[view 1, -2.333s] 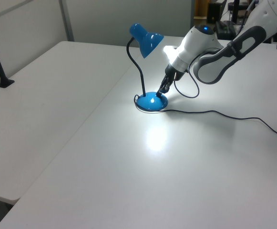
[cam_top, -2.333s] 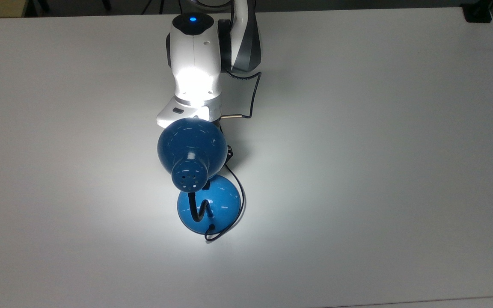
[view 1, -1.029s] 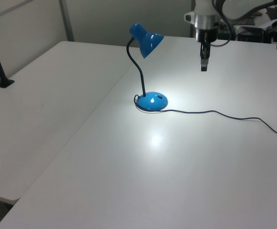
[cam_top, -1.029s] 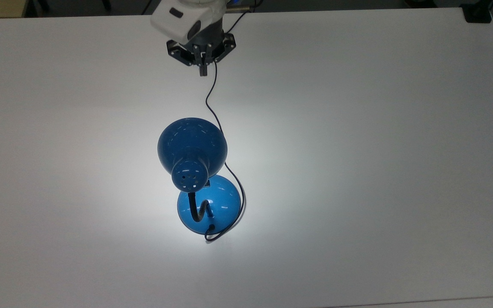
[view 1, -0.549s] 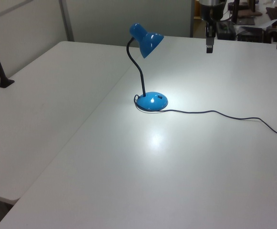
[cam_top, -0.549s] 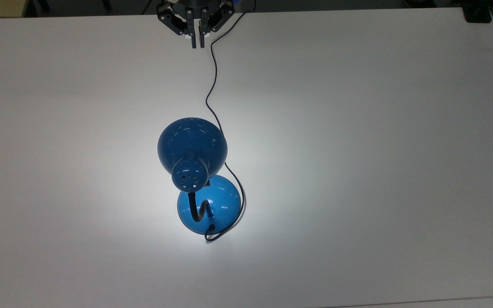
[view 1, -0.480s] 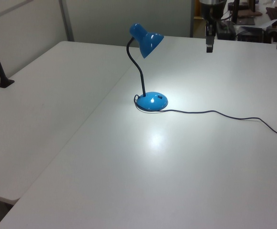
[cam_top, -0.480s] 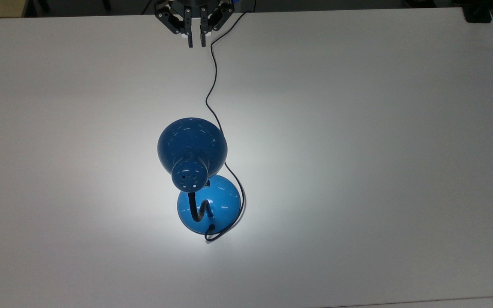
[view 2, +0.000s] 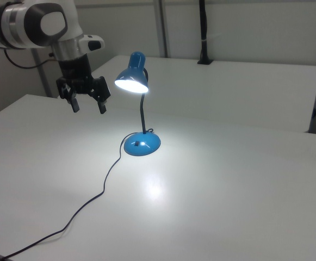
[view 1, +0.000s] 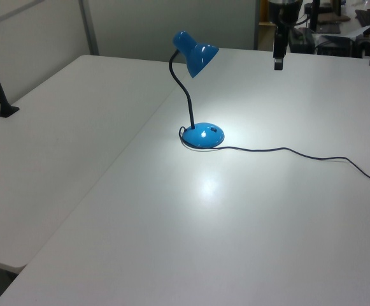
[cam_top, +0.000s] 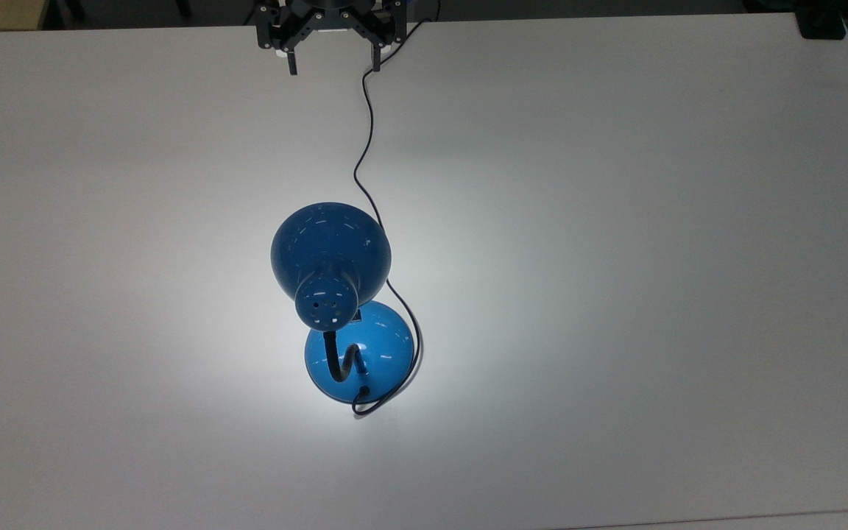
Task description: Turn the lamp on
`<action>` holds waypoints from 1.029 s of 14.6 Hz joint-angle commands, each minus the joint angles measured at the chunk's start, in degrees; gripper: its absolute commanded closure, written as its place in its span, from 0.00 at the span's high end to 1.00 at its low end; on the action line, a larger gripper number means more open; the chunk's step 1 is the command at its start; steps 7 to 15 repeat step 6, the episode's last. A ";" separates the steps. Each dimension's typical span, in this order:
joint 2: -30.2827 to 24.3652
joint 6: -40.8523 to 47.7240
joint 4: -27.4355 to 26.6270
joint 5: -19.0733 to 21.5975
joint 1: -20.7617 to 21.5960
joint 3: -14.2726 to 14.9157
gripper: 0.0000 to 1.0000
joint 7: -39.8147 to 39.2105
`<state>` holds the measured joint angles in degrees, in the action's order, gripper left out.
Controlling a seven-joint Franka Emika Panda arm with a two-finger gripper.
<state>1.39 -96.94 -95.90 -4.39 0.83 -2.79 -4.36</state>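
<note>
The lamp (cam_top: 336,294) is the thing we look at first: it stands on the white desk (cam_top: 652,258), about in the middle of it and a little toward the top view's left. It is lit. In the right view we see the opening of its blue shade (view 2: 131,76) glowing white, and a bright pool of light lies on the desk around and beside the round blue base (cam_top: 372,352). The black gooseneck (view 1: 186,95) rises from the base and bends over, so that in the top view the shade hangs partly above the base and covers one side of it. On the cap of the shade we can see several small vent holes (cam_top: 324,303). A thin black cord (cam_top: 365,147) leaves the base, curls around its side, and then runs in a loose wavy line across the desk toward the far edge in the top view. Beyond the lamp, near that far edge, we find the gripper (cam_top: 333,68), well apart from the lamp and not touching it. Its two black fingers (cam_top: 292,65) point downward and are spread wide, with nothing between them. In the right view the gripper hangs in the air above the desk, at about the height of the shade, under the white arm (view 2: 38,24).
</note>
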 commanded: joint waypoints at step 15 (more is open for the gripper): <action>0.19 1.84 2.65 -0.18 -0.04 0.60 1.00 3.66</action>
